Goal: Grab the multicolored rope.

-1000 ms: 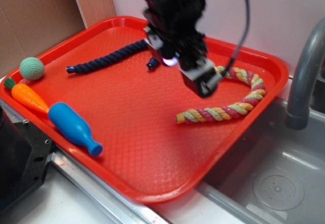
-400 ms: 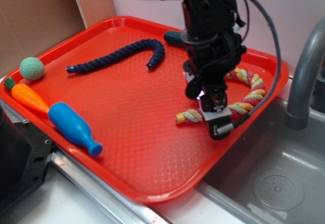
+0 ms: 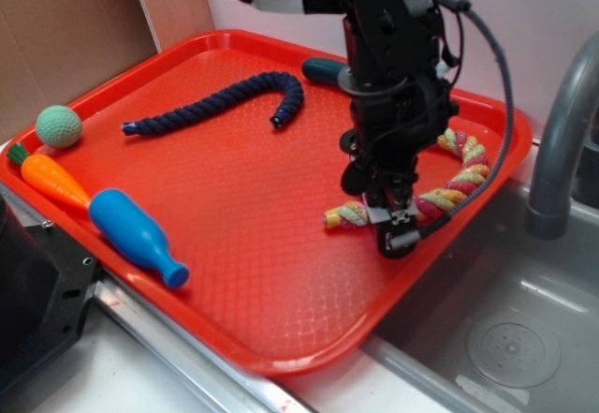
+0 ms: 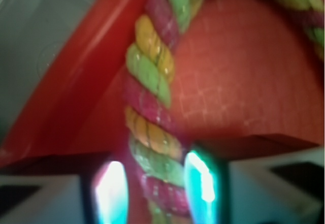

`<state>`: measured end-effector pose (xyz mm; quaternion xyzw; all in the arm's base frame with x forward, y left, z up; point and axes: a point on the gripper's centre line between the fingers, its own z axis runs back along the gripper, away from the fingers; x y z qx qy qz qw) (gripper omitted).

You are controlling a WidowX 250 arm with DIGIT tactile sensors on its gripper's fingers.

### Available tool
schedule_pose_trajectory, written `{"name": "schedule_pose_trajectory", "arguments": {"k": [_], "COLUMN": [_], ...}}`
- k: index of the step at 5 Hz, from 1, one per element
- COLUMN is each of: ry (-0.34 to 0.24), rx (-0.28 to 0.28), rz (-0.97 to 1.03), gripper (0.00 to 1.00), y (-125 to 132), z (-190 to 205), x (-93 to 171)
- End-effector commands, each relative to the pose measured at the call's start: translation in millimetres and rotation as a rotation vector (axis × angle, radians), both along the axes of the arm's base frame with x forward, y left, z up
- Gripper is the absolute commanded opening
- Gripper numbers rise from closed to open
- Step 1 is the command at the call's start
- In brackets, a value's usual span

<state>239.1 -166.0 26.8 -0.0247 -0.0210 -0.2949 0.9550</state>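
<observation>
The multicolored rope (image 3: 455, 186), twisted from yellow, pink and pale green strands, lies bent in a U on the right part of the red tray (image 3: 234, 207). My gripper (image 3: 393, 222) is down over the rope's near leg, a short way from its cut end (image 3: 343, 214). In the wrist view the rope (image 4: 151, 82) runs between the two fingers (image 4: 201, 182), close to the right one and with a gap on the left. The gripper (image 4: 155, 191) is open and straddles the rope. The arm hides the middle of that leg in the exterior view.
A navy-blue rope (image 3: 215, 102) lies at the back of the tray. A green ball (image 3: 59, 125), a toy carrot (image 3: 51, 179) and a blue bottle-shaped toy (image 3: 136, 235) sit along its left edge. A sink (image 3: 505, 338) and grey faucet (image 3: 562, 141) border the right side.
The gripper has come forward and down from above the tray's middle onto the multicolored rope, and sank slightly in the last half second. The rope has not moved.
</observation>
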Motion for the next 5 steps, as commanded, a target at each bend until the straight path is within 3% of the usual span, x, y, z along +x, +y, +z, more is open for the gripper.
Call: {"name": "schedule_pose_trajectory", "arguments": {"k": [1, 2, 3, 4, 5], "ry": [0.011, 0.021, 0.032, 0.044, 0.029], "rx": [-0.019, -0.012, -0.002, -0.005, -0.007], "rz": [0.014, 0.011, 0.012, 0.027, 0.042], "gripper": [0.47, 1.00, 1.00, 0.60, 0.00], "y": [11, 16, 16, 11, 11], "z": [0, 1, -5, -21, -22], "x": [-4, 1, -5, -44, -66]}}
